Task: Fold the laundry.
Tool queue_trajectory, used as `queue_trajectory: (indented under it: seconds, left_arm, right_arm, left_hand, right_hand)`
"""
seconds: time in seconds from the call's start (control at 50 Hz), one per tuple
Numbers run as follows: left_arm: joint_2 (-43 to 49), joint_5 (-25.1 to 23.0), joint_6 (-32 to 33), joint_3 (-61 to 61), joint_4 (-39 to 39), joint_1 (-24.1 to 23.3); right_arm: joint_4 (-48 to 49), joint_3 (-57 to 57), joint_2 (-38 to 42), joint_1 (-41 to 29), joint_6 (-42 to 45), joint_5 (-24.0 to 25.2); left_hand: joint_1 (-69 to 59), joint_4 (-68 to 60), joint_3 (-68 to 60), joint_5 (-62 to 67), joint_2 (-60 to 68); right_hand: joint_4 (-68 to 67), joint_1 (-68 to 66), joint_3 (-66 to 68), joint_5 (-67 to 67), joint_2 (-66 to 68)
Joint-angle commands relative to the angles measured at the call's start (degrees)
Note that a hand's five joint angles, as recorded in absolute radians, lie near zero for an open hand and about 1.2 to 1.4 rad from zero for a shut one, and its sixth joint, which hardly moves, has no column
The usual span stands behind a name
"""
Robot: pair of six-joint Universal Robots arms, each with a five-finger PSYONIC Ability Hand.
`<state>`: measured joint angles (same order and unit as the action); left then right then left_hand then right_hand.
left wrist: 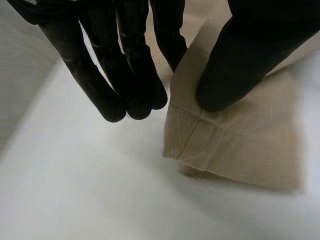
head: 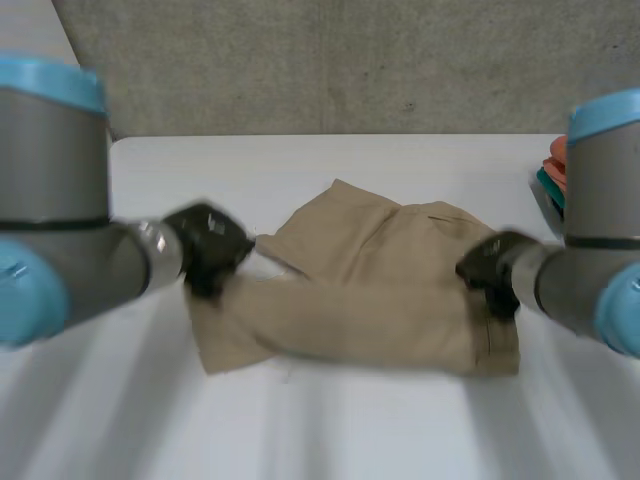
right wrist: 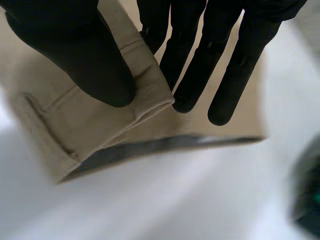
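A beige pair of trousers (head: 370, 300) lies loosely bunched across the middle of the white table (head: 330, 420). My left hand (head: 205, 245) is at its left end. In the left wrist view the thumb (left wrist: 240, 55) presses a hemmed corner of the beige cloth (left wrist: 235, 145) against the fingers (left wrist: 135, 85) behind it, so the hand is shut on it. My right hand (head: 490, 265) is at the right end. There its thumb (right wrist: 75, 50) pinches a thick seamed edge of the cloth (right wrist: 75, 120) against the fingers (right wrist: 190, 65), with the edge lifted a little off the table.
A stack of folded coloured cloths (head: 552, 175), orange over teal, sits at the table's right edge, close behind my right arm; a dark green part of it (right wrist: 307, 200) lies beyond my right hand's fingertips. A grey wall rises behind the table.
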<state>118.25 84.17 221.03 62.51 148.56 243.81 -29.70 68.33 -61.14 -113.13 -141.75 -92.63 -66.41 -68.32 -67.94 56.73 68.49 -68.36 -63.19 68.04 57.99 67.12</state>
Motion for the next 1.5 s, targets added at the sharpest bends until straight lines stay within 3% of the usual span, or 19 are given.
queue_trajectory:
  seconds: [0.02, 0.06, 0.12, 0.16, 0.26, 0.38, 0.5, 0.58, 0.7, 0.86, 0.96, 1.04, 1.12, 1.24, 1.34, 1.44, 1.5]
  left_arm:
    - [5.1, 1.1, -11.1, -27.9, 7.5, -0.6]
    - [3.0, 2.4, -16.9, -34.1, 16.1, -0.4]
    - [1.0, 5.5, -19.3, -35.6, 24.5, -0.2]
    - [0.2, 6.8, -18.8, -35.5, 27.6, -0.1]
    - [-1.2, 7.1, -16.0, -32.5, 27.9, -0.1]
    - [-2.4, 7.3, -16.3, -23.1, 24.7, 1.0]
    - [-3.6, 7.2, -17.8, -6.2, 23.1, 1.5]
    - [-2.2, 6.3, -17.7, 5.2, 26.3, 0.7]
    - [0.4, 4.9, -17.5, 13.9, 28.7, 0.0]
    - [-5.6, 3.6, -16.4, 20.8, 20.8, -1.1]
    - [-12.6, 2.4, -13.4, 25.7, 8.0, -4.2]
    - [-13.6, 2.1, -7.5, 29.2, -2.4, -7.0]
    - [-13.2, 2.0, -3.2, 30.9, -7.6, -8.9]
    - [-9.5, 3.7, -0.9, 24.8, -3.5, -10.1]
    - [-3.1, 6.2, -0.7, 12.0, 7.2, -8.7]
    - [8.1, 4.9, -2.0, -8.7, 21.3, -7.0]
    - [14.6, 4.9, -3.3, -19.0, 25.8, -6.8]
  right_arm:
    - [21.2, -16.2, 1.4, 0.2, -2.3, -4.8]
    - [36.6, -19.3, 0.6, 0.5, -2.7, -3.5]
    - [52.3, -20.9, 0.0, 0.7, -2.8, -0.9]
    - [57.4, -21.0, 0.1, 0.2, -2.7, 1.5]
    - [56.9, -20.8, 1.2, -0.7, -3.2, 4.8]
    - [56.0, -16.7, 1.9, -0.3, -3.4, 4.2]
    - [55.4, -7.1, 4.0, 1.2, -5.3, 5.3]
    - [53.1, 2.5, 7.3, 1.8, -3.3, 5.1]
    - [51.0, 12.3, 8.5, 2.4, -0.3, 4.6]
    - [38.0, 22.2, -1.0, 1.6, 3.3, 2.9]
    - [16.8, 23.3, -9.6, 2.6, 5.6, 1.1]
    - [-1.0, 23.3, -11.6, 4.1, 7.4, 1.6]
    - [-10.9, 23.6, -11.7, 6.6, 10.0, 2.7]
    - [-6.2, 22.5, -10.6, 8.9, 11.9, 5.4]
    - [1.9, 18.7, -9.4, 9.2, 7.6, 5.5]
    - [17.1, 12.5, -5.1, 9.9, -0.8, 3.8]
    - [26.6, 9.7, -1.5, 10.2, -1.9, 1.4]
  left_hand:
    - [-13.6, -11.7, -12.1, 13.3, 11.5]
    - [-13.6, -11.7, -12.1, 13.3, 11.5]
    - [-13.6, -11.7, -12.1, 13.3, 11.5]
    - [-13.6, -11.7, -12.1, 13.3, 11.5]
    - [-13.6, -11.7, -12.1, 13.3, 11.5]
    - [-13.6, -11.7, -12.1, 13.3, 11.5]
    - [-13.6, -11.7, -12.1, 13.3, 11.5]
    - [-13.6, -11.7, -12.1, 13.3, 11.5]
    - [-13.6, -11.7, -12.1, 13.3, 11.5]
    - [-13.6, -11.7, -12.1, 13.3, 11.5]
    - [-13.6, -11.7, -12.1, 13.3, 11.5]
    - [-13.6, -11.7, -12.1, 13.3, 11.5]
    - [-13.6, -11.7, -12.1, 13.3, 11.5]
    - [-13.6, -11.7, -12.1, 13.3, 11.5]
    - [-13.6, -11.7, -12.1, 13.3, 11.5]
    - [-13.6, -11.7, -12.1, 13.3, 11.5]
    - [-13.6, -11.7, -12.1, 13.3, 11.5]
  right_hand:
    - [-11.6, -16.8, 12.0, 12.0, 12.9]
    - [-11.6, -16.8, 12.0, 12.0, 12.9]
    - [-11.6, -16.8, 12.0, 12.0, 12.9]
    - [-11.6, -16.8, 12.0, 12.0, 12.9]
    - [-11.6, -16.8, 12.0, 12.0, 12.9]
    - [-11.6, -16.8, 12.0, 12.0, 12.9]
    - [-11.6, -16.8, 12.0, 12.0, 12.9]
    - [-11.6, -16.8, 12.0, 12.0, 12.9]
    - [-11.6, -16.8, 12.0, 12.0, 12.9]
    - [-11.6, -16.8, 12.0, 12.0, 12.9]
    - [-11.6, -16.8, 12.0, 12.0, 12.9]
    - [-11.6, -16.8, 12.0, 12.0, 12.9]
    - [-11.6, -16.8, 12.0, 12.0, 12.9]
    - [-11.6, -16.8, 12.0, 12.0, 12.9]
    - [-11.6, -16.8, 12.0, 12.0, 12.9]
    - [-11.6, -16.8, 12.0, 12.0, 12.9]
    - [-11.6, -16.8, 12.0, 12.0, 12.9]
